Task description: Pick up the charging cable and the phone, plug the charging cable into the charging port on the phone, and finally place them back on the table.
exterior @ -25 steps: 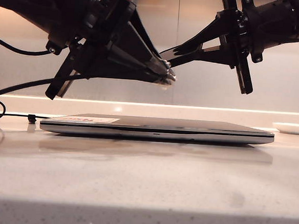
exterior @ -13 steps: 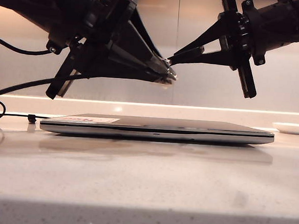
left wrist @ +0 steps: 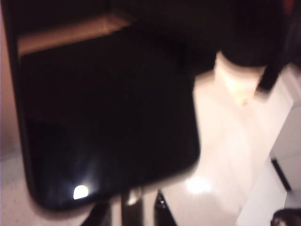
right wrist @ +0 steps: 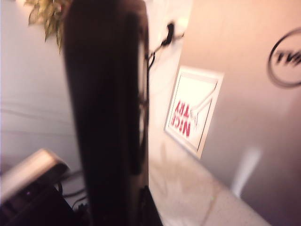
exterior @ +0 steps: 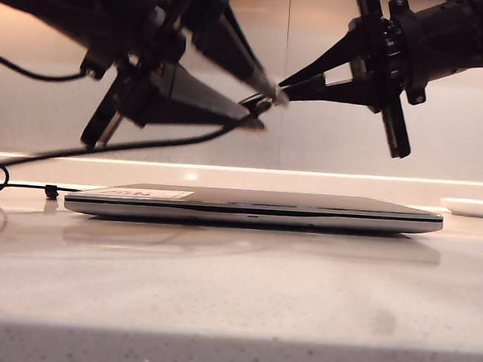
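Left gripper spreads its jaws mid-air above the silver laptop; right gripper clamps the thin black phone. The thin black charging cable hangs off it; its drag could unseat the plug.

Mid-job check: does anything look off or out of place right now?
Nothing stands out. The right pincer holds the phone above the laptop; the left pincer, open, meets it there, charging cable trailing down to the table.
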Controlling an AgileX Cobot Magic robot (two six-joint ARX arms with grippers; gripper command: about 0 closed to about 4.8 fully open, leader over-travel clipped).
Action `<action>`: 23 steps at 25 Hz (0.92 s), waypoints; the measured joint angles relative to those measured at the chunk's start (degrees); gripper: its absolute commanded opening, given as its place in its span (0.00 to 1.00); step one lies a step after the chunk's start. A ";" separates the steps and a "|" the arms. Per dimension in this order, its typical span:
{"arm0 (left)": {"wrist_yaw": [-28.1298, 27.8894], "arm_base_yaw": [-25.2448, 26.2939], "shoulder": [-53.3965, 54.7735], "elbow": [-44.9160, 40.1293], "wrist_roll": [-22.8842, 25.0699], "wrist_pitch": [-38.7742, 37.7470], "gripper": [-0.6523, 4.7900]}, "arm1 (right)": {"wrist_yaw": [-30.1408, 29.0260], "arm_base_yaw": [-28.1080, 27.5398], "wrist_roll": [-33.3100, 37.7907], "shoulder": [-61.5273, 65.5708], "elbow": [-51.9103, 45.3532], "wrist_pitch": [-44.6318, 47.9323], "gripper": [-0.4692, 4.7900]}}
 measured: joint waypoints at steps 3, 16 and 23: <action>0.00 -0.13 -0.02 0.04 -0.02 0.15 0.34 | 0.13 0.07 -0.09 -0.02 0.02 -0.26 0.08; -0.17 1.66 -9.49 0.44 5.51 -1.36 0.11 | 7.48 -7.58 -10.58 -1.36 7.91 -17.00 0.08; -0.26 7.37 -14.82 1.16 10.71 -6.01 0.11 | 12.35 -15.02 -23.82 -2.91 15.93 -38.32 0.08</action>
